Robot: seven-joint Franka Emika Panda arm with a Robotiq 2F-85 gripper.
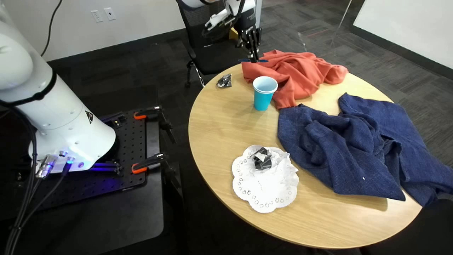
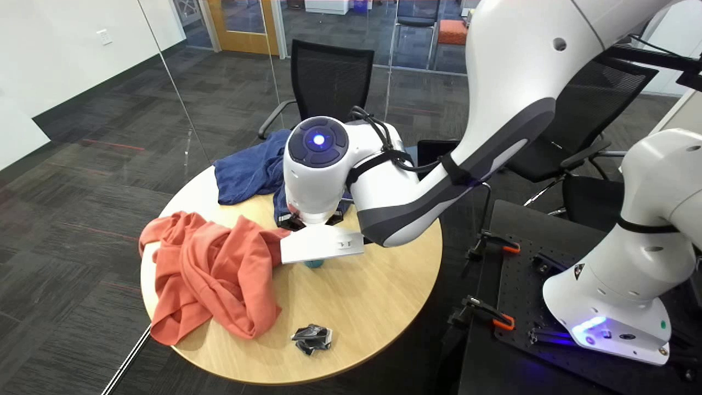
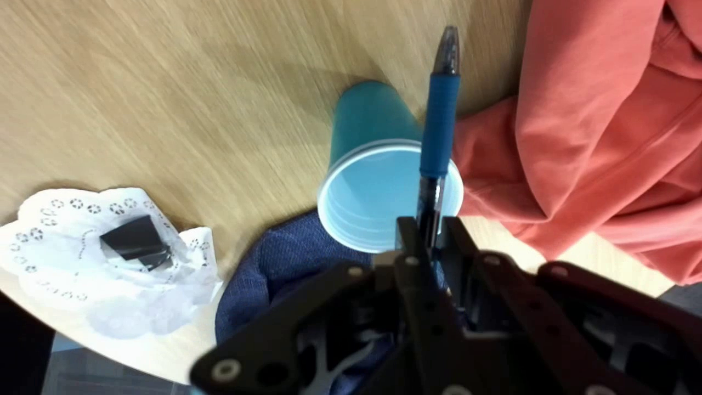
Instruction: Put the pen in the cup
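The light-blue cup (image 1: 262, 101) stands upright on the round table, beside the red cloth. In the wrist view its open mouth (image 3: 367, 197) faces the camera, and nothing shows inside. My gripper (image 1: 253, 59) is shut on a blue pen (image 3: 440, 123) with a dark tip. It holds the pen roughly level in the air, higher than the cup and apart from it. In the wrist view the pen crosses in front of the right part of the cup's mouth. In an exterior view the arm hides the pen, and only a bit of the cup (image 2: 313, 264) shows.
A red cloth (image 1: 297, 74) and a dark-blue cloth (image 1: 339, 148) lie crumpled near the cup. A white doily (image 1: 265, 193) bears a black block (image 1: 262, 159). A crumpled black wrapper (image 1: 224, 81) lies near the edge of the wooden table (image 1: 219, 141).
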